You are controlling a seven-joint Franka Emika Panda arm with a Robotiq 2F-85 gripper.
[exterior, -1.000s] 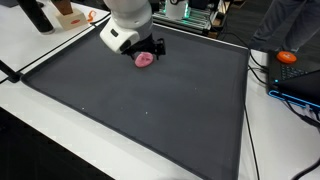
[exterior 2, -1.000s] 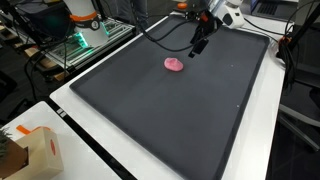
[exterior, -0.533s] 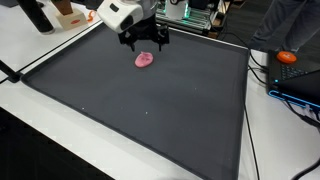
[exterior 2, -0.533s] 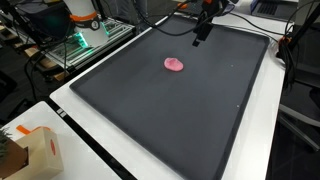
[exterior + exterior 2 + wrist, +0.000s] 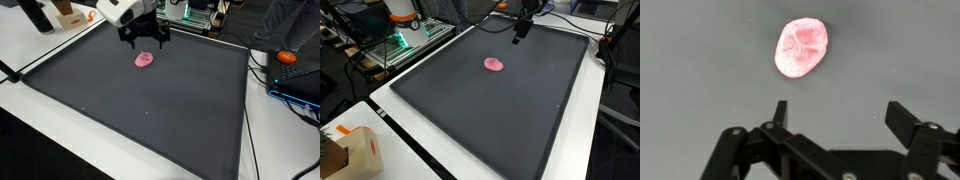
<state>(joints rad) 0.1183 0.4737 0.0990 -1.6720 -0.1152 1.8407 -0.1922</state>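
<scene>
A small pink lump [image 5: 144, 59] [image 5: 494, 65] lies on the dark mat [image 5: 150, 110] [image 5: 490, 110] near its far edge. In the wrist view the pink lump [image 5: 802, 47] sits on the mat beyond the fingertips, slightly to the left. My gripper [image 5: 143, 42] [image 5: 518, 36] [image 5: 840, 112] hangs in the air above and behind the lump, apart from it. Its jaws stand wide open with only bare mat between them.
The mat lies on a white table [image 5: 30, 50]. An orange object [image 5: 287, 57] and cables sit at one side. A cardboard box [image 5: 348, 150] stands at a table corner. Lab equipment with green lights [image 5: 405, 35] stands behind the table.
My gripper has risen almost straight up off the pink lump, mostly in the first half second. The lump stays where it lay.
</scene>
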